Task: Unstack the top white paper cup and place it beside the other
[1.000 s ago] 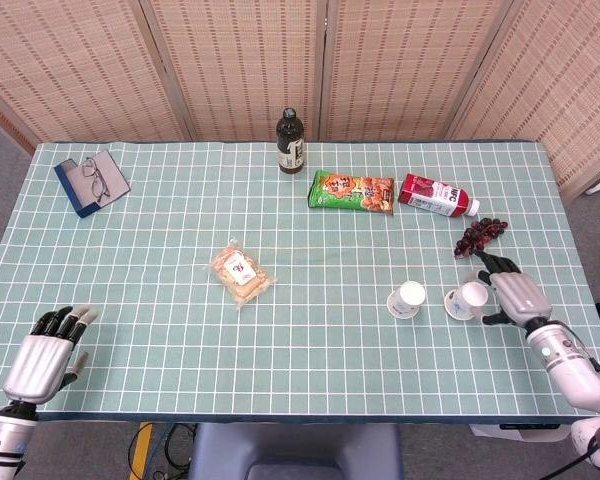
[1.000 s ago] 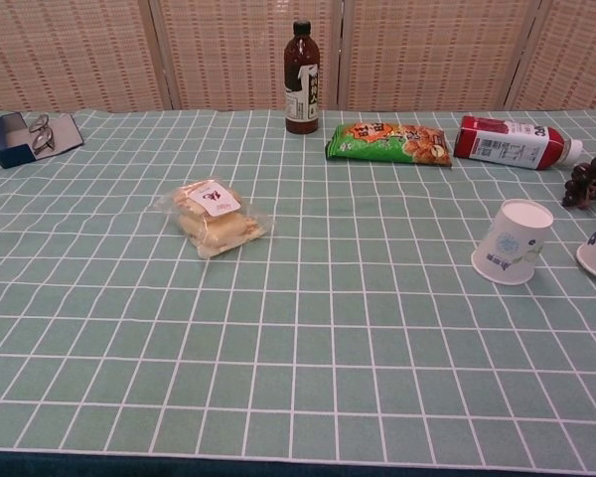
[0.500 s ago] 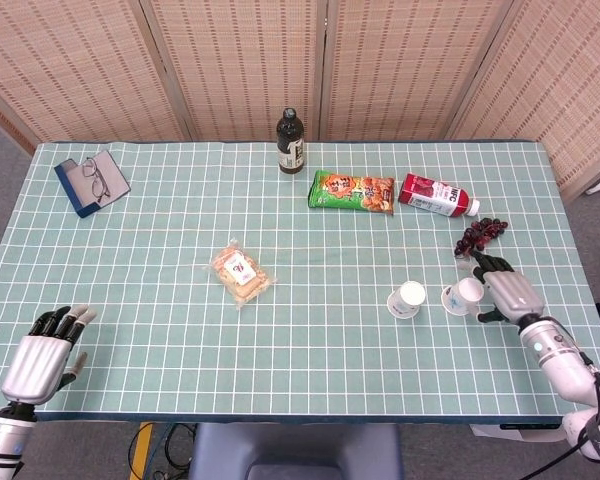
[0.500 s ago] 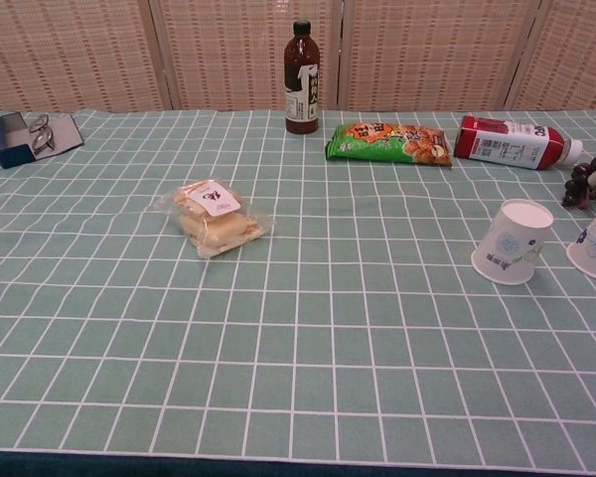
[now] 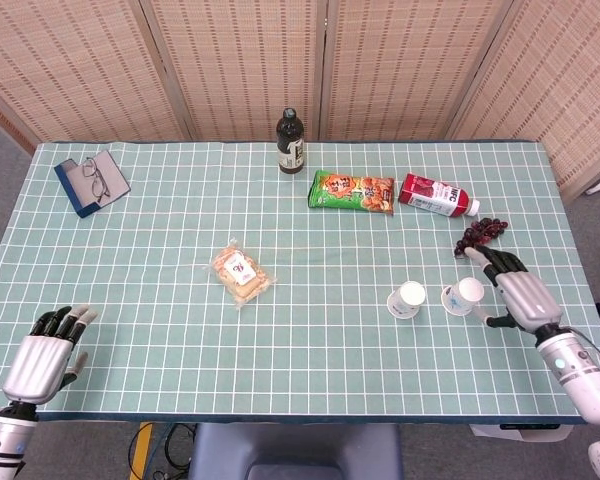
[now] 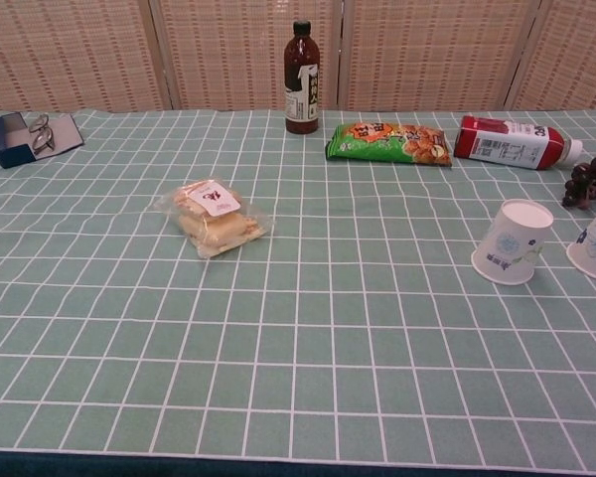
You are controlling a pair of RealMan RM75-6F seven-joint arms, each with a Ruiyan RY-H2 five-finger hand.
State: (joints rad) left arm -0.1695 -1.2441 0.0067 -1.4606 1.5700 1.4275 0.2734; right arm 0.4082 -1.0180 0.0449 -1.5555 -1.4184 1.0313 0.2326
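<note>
Right hand (image 5: 520, 293) open, fingers spread, just right of right cup (image 5: 463, 296), not gripping it. Left hand (image 5: 45, 355) at near left table edge, fingers apart, holding nothing. Two white paper cups unstacked, upside down, side by side: left cup (image 6: 513, 241) standing near right cup. Snack pack (image 5: 243, 275) mid-table. Grapes (image 5: 481, 234) behind cups. Farther back: red bottle (image 5: 437, 195) lying down, green chip bag (image 5: 352, 191), dark bottle (image 5: 291, 141) upright, glasses case (image 5: 91, 181) far left.

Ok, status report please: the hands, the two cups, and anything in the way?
Left robot hand open, idle at near edge. Right robot hand open beside right cup, not gripping. Both cups upside down, apart; left cup. Grapes just behind.
</note>
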